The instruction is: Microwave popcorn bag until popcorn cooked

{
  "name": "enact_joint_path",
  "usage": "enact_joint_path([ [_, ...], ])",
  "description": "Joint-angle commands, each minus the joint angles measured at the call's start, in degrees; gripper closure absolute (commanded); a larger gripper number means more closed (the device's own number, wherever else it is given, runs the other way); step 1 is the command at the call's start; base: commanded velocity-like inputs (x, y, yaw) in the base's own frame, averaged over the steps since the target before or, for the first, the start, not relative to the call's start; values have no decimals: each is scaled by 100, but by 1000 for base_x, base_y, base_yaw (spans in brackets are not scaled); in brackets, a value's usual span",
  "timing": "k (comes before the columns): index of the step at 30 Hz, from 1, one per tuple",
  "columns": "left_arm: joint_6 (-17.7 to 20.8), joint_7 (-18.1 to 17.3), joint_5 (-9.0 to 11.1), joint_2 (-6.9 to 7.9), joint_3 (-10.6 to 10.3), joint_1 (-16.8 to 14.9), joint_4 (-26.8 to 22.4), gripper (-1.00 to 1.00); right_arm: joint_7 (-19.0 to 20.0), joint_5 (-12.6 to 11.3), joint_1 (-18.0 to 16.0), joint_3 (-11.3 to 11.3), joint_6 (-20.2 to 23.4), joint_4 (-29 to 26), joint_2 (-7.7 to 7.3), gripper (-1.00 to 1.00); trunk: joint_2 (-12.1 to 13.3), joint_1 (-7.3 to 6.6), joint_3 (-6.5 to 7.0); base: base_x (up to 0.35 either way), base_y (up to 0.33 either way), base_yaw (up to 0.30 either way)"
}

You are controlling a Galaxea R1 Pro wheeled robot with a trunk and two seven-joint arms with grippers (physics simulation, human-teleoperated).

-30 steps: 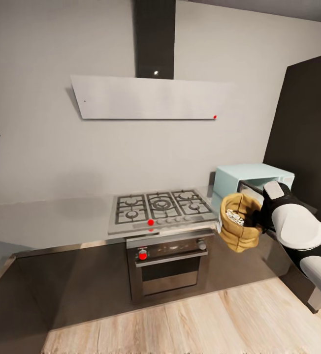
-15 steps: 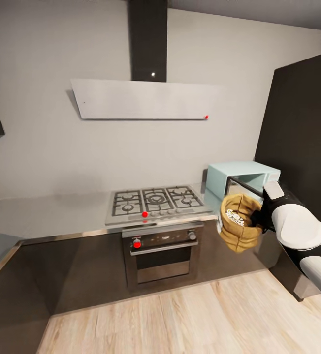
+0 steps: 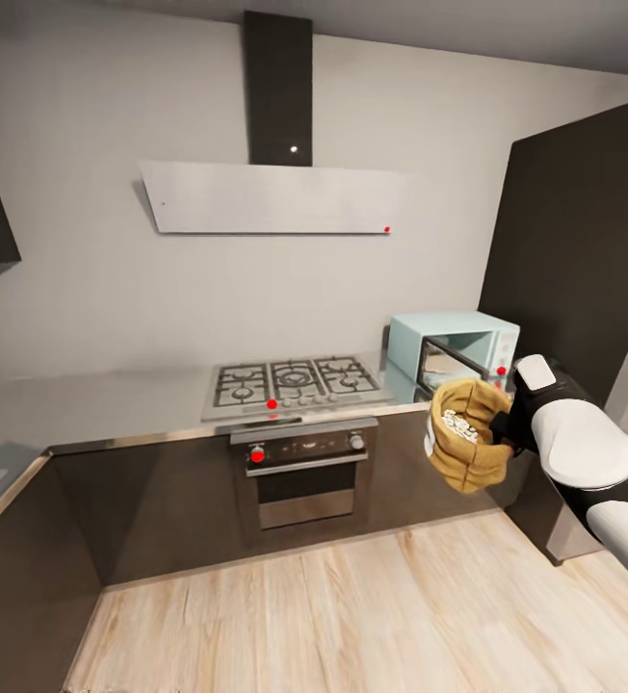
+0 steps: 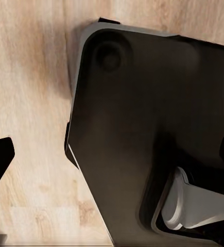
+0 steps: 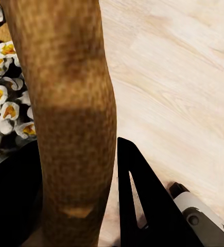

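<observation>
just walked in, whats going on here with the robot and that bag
The robot's right claw holds the popcorn bag by its rim, in the air in front of the cabinets and above the wood floor. Popcorn shows inside it. The microwave sits on the countertop beyond, right of the hob.

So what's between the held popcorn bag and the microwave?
In the head view, the microwave's open door: the popcorn bag hangs in the right gripper, just before the microwave.
</observation>
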Motion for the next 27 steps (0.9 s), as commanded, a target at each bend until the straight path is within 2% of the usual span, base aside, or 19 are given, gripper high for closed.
enact_joint_path([
  [1, -4, 14, 0, -2, 23, -4, -2, -100, -32, -15, -8, -20, 18, -3, 0, 100, -12, 0, -13, -315, -123, 0],
  [6, -4, 14, 0, -2, 25, -4, -2, -100, -38, -8, -8, -21, 18, -3, 0, 100, -12, 0, -13, -243, -103, -88],
  [19, -4, 14, 0, 2, 23, -4, -2, -100, -40, -15, -8, -16, 18, -3, 0, 100, -12, 0, -13, -10, -6, -288],
  [27, -4, 15, 0, 6, 23, -2, -2, -100, -32, -15, -8, -13, 18, -3, 0, 100, -12, 0, -13, 189, -167, -217],
])
